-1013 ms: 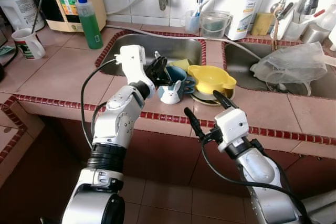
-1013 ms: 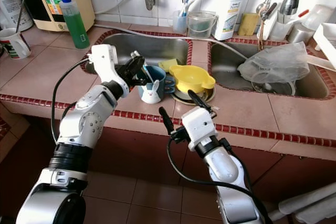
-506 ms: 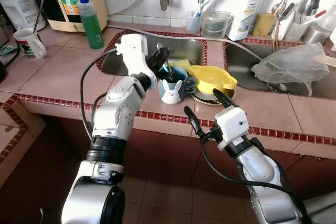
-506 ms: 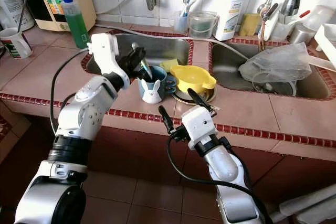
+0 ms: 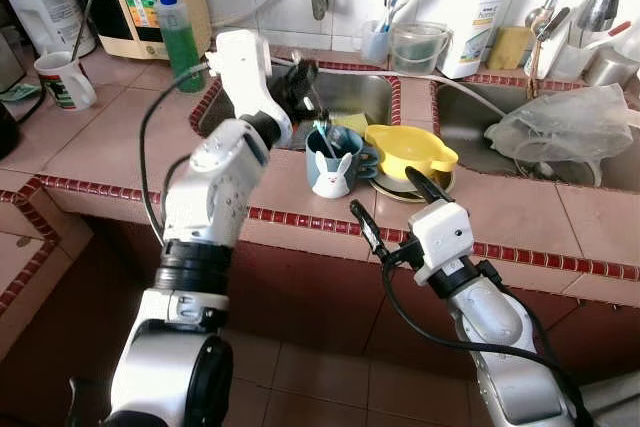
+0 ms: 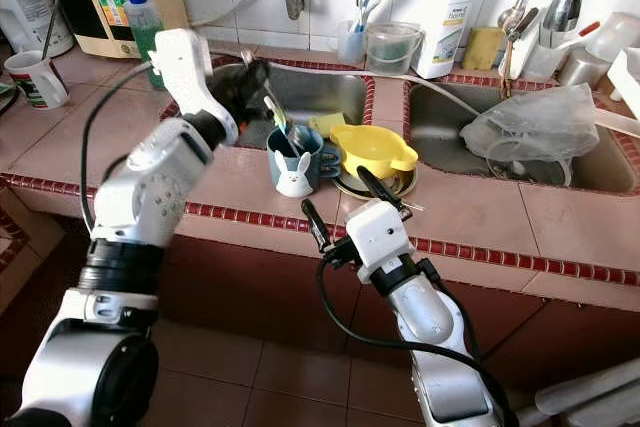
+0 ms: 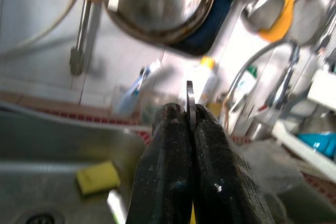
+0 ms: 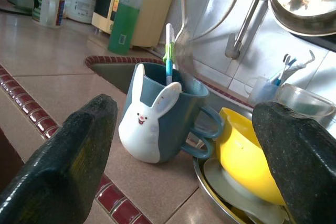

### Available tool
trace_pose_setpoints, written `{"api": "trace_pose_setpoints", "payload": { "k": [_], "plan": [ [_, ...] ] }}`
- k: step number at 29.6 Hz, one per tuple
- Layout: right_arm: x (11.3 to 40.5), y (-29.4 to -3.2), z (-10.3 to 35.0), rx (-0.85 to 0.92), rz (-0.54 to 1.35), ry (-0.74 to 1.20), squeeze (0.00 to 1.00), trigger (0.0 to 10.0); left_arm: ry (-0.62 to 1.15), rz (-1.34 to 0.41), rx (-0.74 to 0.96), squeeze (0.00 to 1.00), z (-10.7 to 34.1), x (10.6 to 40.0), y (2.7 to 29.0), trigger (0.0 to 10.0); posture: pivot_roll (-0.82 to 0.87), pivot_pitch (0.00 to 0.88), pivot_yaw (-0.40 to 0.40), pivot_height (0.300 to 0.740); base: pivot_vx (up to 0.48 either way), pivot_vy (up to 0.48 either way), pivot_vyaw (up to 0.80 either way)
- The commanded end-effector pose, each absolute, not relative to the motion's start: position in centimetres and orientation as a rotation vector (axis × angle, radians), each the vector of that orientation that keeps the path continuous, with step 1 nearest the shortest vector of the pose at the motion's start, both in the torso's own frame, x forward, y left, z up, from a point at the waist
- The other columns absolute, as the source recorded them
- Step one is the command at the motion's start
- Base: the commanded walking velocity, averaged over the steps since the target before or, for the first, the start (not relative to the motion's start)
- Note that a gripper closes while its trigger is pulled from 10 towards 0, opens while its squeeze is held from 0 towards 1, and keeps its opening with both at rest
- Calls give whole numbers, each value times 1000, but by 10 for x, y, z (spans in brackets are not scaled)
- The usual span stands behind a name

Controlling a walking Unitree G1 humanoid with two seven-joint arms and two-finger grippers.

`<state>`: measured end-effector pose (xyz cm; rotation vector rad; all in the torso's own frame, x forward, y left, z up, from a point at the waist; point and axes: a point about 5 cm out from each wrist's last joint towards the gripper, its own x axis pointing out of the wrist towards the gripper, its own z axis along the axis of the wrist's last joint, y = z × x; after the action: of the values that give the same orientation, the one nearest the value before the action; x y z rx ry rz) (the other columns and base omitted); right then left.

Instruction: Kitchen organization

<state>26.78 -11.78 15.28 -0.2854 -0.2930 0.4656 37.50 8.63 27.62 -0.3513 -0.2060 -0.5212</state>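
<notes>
I get bright, even daylight in both head views, sharp except for my blurred left gripper; my left wrist view is soft, background blurred, with glare upper centre.

Blue mug [image 5: 330,162] w/ white bunny face; yellow jug [image 5: 405,147]; green soap bottle [image 5: 180,32]; pink tile counter [image 5: 120,137].
</notes>
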Motion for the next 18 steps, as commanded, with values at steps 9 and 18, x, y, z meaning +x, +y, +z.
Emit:
{"api": "trace_pose_setpoints", "payload": {
  "k": [9, 18],
  "plan": [
    [272, -116, 156, -284, 460, -309, 0, 10000, -311, -529, -357, 0, 313, 372, 96, 10000, -153, 22, 51, 711, 0, 0, 0],
    [274, -115, 157, -282, 456, -316, 0, 10000, -373, -415, -441, 0, 326, 378, 120, 10000, -153, 19, 52, 711, 0, 0, 0]
  ]
}}
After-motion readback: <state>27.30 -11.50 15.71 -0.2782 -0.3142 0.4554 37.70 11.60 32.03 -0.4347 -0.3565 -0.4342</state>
